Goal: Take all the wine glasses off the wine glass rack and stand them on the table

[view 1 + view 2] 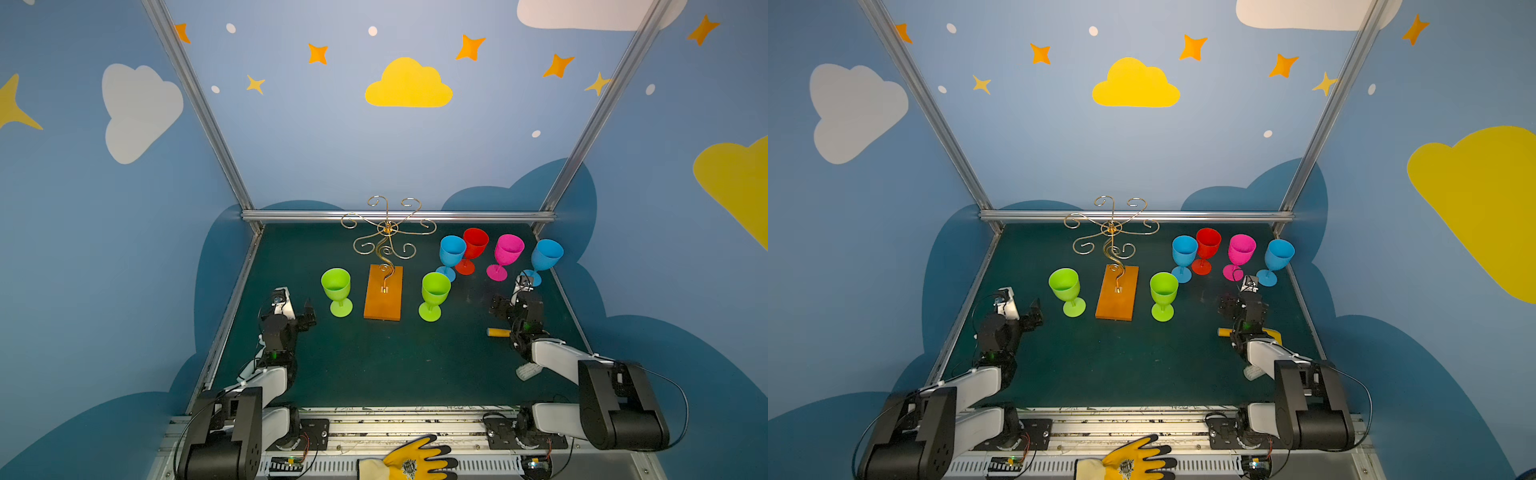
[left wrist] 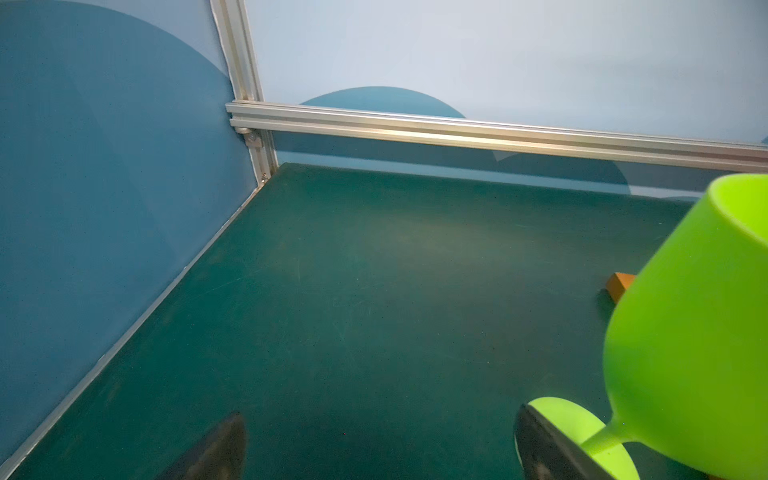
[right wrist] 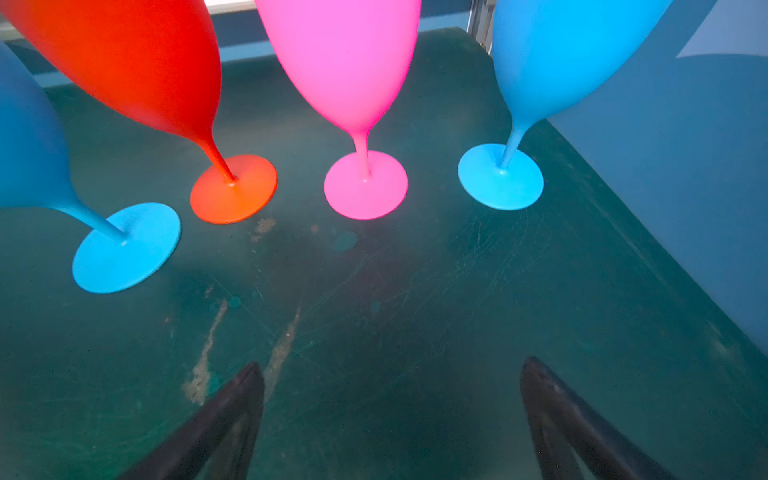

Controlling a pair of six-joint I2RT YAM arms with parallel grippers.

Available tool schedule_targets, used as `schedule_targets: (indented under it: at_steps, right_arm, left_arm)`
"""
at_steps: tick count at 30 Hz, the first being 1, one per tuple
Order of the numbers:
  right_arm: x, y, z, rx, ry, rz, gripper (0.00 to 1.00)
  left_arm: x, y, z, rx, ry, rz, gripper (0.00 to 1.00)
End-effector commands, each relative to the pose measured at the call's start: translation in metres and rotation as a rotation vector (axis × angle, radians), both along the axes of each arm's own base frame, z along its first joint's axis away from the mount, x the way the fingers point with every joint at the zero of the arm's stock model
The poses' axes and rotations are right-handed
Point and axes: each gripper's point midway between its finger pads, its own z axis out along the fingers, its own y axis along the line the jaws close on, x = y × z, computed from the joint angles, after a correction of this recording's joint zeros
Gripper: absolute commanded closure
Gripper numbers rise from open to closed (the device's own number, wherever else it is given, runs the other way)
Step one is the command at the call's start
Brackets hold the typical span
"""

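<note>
The left gripper [image 2: 378,419] is spread wide and empty, low over the table [image 2: 374,291]. One finger overlaps the foot of a green glass [image 2: 685,332], and I cannot tell whether they touch; the bowl of that glass runs off the edge of the wrist view. The right gripper [image 3: 390,365] gapes just as wide, gripping nothing, and faces a row of a blue glass [image 3: 124,245], a red glass [image 3: 232,189], a pink glass [image 3: 365,183] and a second blue glass [image 3: 500,176], their rims cut off there. Between the arms, toward the back of the table, stands the rack [image 1: 388,232]. It is thin gold wire with curled arms on a wavy stem, fixed to a flat orange-brown wooden base [image 1: 383,293]. A second green glass [image 1: 435,291] stands to its right and the first to its left. All six glasses are upright on the table. A yellow object [image 1: 498,332] is half hidden behind the right arm. The table is dark green and scuffed, inside blue walls painted with clouds and stars.
</note>
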Motion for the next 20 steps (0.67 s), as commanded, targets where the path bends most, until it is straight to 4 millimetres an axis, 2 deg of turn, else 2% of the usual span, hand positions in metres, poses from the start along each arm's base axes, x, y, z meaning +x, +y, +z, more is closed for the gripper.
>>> schedule_targets:
  at_steps: [1, 4, 9, 14, 18, 19, 20]
  right_arm:
    - [0.003, 0.003, 0.012, 0.001, -0.061, 0.006, 0.05]
    - [0.005, 0.003, 0.013, -0.003, -0.056, 0.005, 0.05]
    - [0.013, 0.004, 0.01, -0.012, -0.007, -0.001, 0.05]
    - [0.015, 0.005, 0.008, -0.025, 0.011, -0.004, 0.05]
    - [0.014, 0.031, 0.002, -0.04, -0.024, 0.175, 0.06]
    - [0.017, 0.027, 0.002, -0.038, -0.014, 0.15, 0.05]
    - [0.02, 0.015, -0.001, -0.034, 0.02, 0.066, 0.05]
  left_arm:
    - [0.008, -0.016, 0.011, 0.026, -0.053, -0.09, 0.01]
    - [0.015, -0.023, 0.003, 0.033, -0.048, -0.116, 0.0]
    - [0.026, -0.021, -0.016, 0.037, -0.012, -0.099, 0.0]
    - [0.031, -0.024, -0.02, 0.033, -0.006, -0.109, 0.0]
    - [0.031, -0.021, -0.019, 0.033, -0.006, -0.086, 0.0]
    - [0.031, -0.019, -0.02, 0.031, -0.001, -0.074, 0.0]
    - [0.032, -0.016, -0.02, 0.026, 0.006, -0.058, 0.0]
